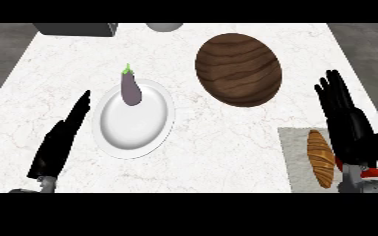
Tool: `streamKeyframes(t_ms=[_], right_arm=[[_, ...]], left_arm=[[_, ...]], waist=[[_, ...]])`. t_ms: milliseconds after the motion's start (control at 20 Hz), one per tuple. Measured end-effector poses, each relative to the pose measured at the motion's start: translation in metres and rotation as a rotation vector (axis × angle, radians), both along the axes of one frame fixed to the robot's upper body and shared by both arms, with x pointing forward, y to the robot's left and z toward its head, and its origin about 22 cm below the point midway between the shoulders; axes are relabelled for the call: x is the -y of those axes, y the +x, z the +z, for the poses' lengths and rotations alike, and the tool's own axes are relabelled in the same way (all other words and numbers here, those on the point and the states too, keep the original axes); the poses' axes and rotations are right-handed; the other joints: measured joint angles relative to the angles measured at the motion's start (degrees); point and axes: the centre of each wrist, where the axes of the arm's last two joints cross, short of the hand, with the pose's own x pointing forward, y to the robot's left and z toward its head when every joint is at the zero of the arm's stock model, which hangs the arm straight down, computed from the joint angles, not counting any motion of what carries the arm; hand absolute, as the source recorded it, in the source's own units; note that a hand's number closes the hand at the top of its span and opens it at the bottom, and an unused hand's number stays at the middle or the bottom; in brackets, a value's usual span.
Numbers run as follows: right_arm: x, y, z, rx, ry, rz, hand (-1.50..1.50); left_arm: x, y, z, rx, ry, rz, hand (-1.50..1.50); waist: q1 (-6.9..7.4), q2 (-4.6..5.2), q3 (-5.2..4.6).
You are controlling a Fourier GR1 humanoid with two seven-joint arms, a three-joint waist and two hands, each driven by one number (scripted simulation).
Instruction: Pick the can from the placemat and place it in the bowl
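Note:
A grey placemat point(295, 152) lies at the counter's lower right. My right hand point(351, 127) hovers over its right part, fingers straight and pointing away from me. Red and white bits of what looks like the can point(367, 173) peek out beside the wrist; most of it is hidden, so I cannot tell whether the hand touches it. The dark wooden bowl point(238, 69) sits at the upper right, well beyond the hand, with nothing visible in it. My left hand point(59, 142) rests open at the lower left.
A croissant point(320, 157) lies on the placemat just left of my right hand. A white plate point(133, 147) left of centre holds a purple eggplant point(131, 89). A dark grey box point(77, 28) and a pale round object point(164, 26) stand at the back edge.

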Motion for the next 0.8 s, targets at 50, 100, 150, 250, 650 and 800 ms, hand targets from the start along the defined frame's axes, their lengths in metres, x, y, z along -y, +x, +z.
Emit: streamKeyframes(t_ms=[50,100,150,250,650,800], right_arm=[[0.007,-0.001,0.004,0.014,-0.001,0.015,1.5],[0.018,-0.003,0.007,0.03,0.002,0.048,1.5],[0.028,-0.004,0.008,0.046,0.016,0.088,1.5],[0.045,-0.007,0.012,0.082,0.052,0.18,1.5],[0.17,-0.04,0.008,0.205,0.014,0.081,-1.5],[0.208,-0.06,0.016,0.268,-0.038,0.163,-1.5]], left_arm=[[0.001,0.002,0.002,0.016,-0.011,0.004,0.0],[0.001,0.004,0.006,0.04,-0.017,0.015,0.0],[-0.002,0.007,0.011,0.069,-0.016,0.03,0.0],[-0.004,0.015,0.023,0.139,-0.018,0.058,0.0],[-0.007,0.03,0.049,0.269,-0.043,0.125,0.0],[-0.006,0.032,0.051,0.277,-0.048,0.127,0.0]], waist=[[-0.11,0.35,0.65],[-0.22,0.61,1.21],[-0.32,0.84,1.69],[-0.72,1.06,2.48],[-1.71,2.05,3.6],[-1.64,2.12,3.62]])
